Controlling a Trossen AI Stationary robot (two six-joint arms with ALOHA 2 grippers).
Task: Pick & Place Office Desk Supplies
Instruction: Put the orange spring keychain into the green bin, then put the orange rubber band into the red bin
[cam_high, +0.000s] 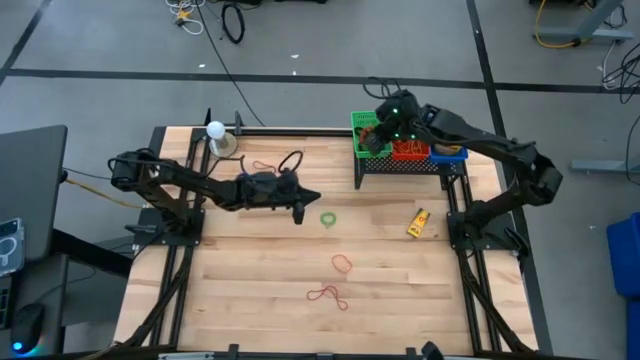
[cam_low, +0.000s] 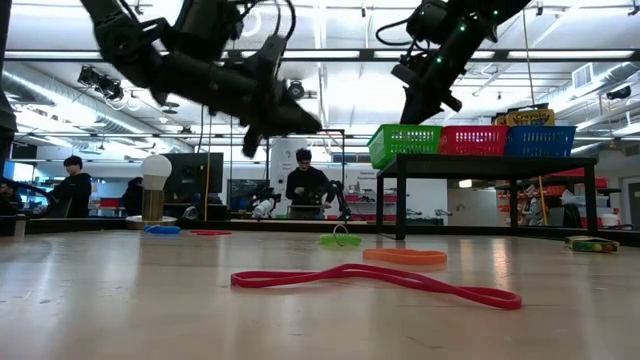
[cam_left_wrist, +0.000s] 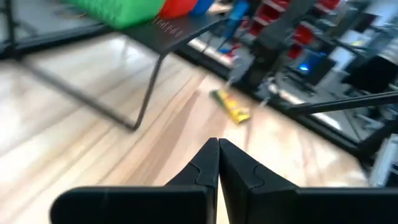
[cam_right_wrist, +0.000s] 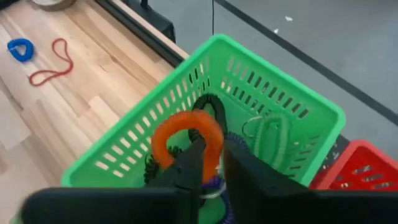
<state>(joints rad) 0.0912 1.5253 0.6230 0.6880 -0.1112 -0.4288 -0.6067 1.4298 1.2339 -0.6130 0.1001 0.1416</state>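
Observation:
My right gripper (cam_right_wrist: 214, 163) hangs over the green basket (cam_right_wrist: 261, 74) on the black rack (cam_high: 405, 168), shut on an orange ring (cam_right_wrist: 169, 134). Black cords and a purple band lie in the basket below it. My left gripper (cam_left_wrist: 218, 157) is shut and holds nothing; it hovers above the table's middle (cam_high: 298, 207), near a green ring (cam_high: 328, 218). An orange band (cam_high: 342, 263) and a red band (cam_high: 327, 294) lie flat on the wood. The yellow crayon box (cam_high: 418, 222) lies near the right arm's base. My right gripper pinches the orange ring by one side of its loop (cam_right_wrist: 216, 148) between its two fingers, coming from above and pointing down into the green basket. The rest of the loop stands out past the fingertips, over the basket's contents. Whether it rests on them I cannot tell.
Red (cam_high: 408, 150) and blue (cam_high: 447, 153) baskets stand beside the green one on the rack. A white ball on a metal base (cam_high: 217, 135) stands at the far left, with a red band (cam_high: 262, 165) near it. People sit beyond the table (cam_low: 305, 180).

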